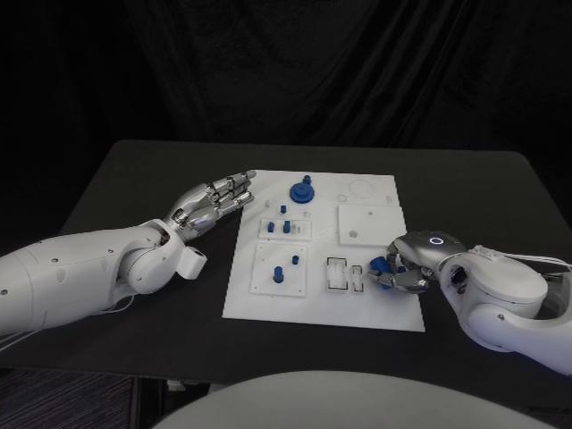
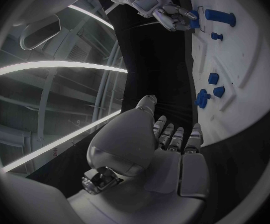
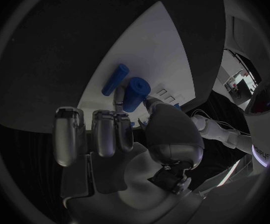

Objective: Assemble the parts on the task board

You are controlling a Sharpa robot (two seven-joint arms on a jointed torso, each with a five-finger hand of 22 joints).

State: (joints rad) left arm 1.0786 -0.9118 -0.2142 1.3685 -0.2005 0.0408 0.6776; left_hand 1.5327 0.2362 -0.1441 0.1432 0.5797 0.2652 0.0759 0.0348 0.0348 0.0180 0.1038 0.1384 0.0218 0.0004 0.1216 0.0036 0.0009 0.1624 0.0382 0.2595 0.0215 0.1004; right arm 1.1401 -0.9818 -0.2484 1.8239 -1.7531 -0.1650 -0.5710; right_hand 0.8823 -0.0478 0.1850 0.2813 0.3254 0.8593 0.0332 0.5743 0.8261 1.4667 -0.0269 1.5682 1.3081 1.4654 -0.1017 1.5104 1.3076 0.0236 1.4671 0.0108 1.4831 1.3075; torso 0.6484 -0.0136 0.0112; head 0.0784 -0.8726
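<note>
Two silver many-fingered hands flank the white rectangular task board (image 1: 323, 246) in the head view: the left hand (image 1: 213, 205) hovers just beside the board's left edge, fingers apart and holding nothing, probably waiting out of the way, while the right hand (image 1: 403, 265) curls over the board's right edge near two open slots (image 1: 346, 275), with a small blue plastic part (image 1: 382, 264) showing at its fingers. Further up the board a round blue knobbed piece (image 1: 302, 190) stands upright, and short blue pegs (image 1: 282, 227) stand in the middle panels, which suggests the assembly is under way. From the left wrist, the empty, spread left hand (image 2: 166, 144) hangs over black table next to the board (image 2: 246, 74), and the right hand (image 2: 172, 15) appears far off beside a blue bar (image 2: 219, 17). From the right wrist comes what the head camera hides: the right hand (image 3: 119, 134) pinches a blue cylinder (image 3: 135, 92), and a second blue rod (image 3: 114, 79) lies loose on the board (image 3: 153, 50) just beside it.
</note>
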